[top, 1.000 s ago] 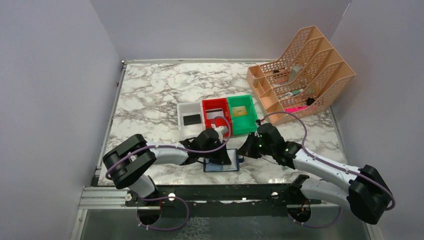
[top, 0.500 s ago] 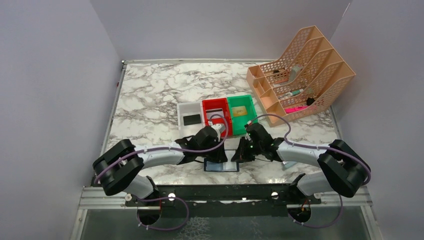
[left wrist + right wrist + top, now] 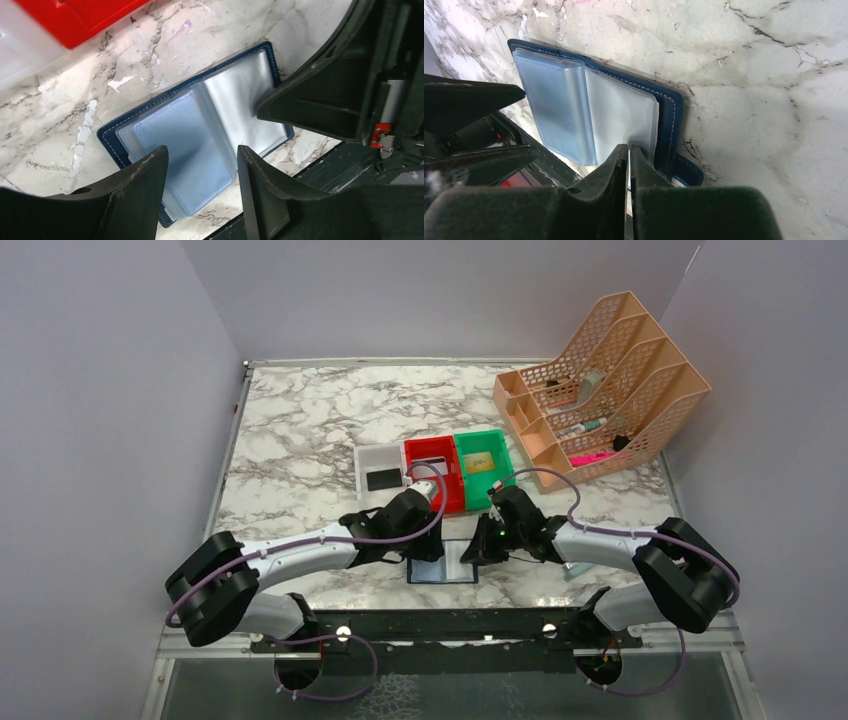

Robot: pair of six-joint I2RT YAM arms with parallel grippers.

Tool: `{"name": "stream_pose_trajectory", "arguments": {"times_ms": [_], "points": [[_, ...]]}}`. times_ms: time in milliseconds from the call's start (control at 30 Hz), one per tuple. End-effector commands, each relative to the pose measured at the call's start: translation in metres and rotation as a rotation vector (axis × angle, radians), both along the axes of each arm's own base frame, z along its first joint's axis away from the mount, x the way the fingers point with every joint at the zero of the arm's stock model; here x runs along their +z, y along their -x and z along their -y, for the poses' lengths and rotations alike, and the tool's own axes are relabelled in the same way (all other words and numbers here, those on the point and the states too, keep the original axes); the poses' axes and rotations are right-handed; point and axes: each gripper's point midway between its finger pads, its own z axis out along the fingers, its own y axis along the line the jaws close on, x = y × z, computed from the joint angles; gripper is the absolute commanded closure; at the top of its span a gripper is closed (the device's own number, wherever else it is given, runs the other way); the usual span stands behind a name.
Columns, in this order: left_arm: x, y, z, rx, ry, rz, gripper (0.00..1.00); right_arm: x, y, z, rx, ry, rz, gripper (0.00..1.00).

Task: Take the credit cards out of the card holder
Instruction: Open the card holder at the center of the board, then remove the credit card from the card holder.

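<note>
The left gripper (image 3: pixel 200 160) hangs with jaws apart over the open card holder (image 3: pixel 170 130); the right gripper (image 3: pixel 280 106) tip meets one clear sleeve.

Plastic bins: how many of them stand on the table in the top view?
3, in one row: a white bin at the left, a red bin in the middle, partly behind the left arm, a green bin at the right.

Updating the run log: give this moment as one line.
navy folding card holder: lying open | left gripper: open, above it | right gripper: shut, tips at its clear sleeve
</note>
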Motion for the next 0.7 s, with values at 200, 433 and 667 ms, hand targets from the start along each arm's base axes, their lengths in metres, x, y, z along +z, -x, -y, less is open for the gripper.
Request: {"name": "stream_pose_trajectory", "arguments": {"times_ms": [200,433,667], "points": [[-0.014,0.005,-0.011,0.024,-0.084,-0.059,0.42,-0.021,0.009,0.014,0.002,0.079,-0.04,0.87],[-0.011,0.008,0.005,-0.013,-0.013,-0.07,0.43,-0.021,0.009,0.013,0.003,0.077,-0.042,0.87],[-0.002,0.01,0.021,-0.057,0.063,-0.068,0.46,-0.022,0.009,0.013,0.003,0.08,-0.046,0.87]]}}
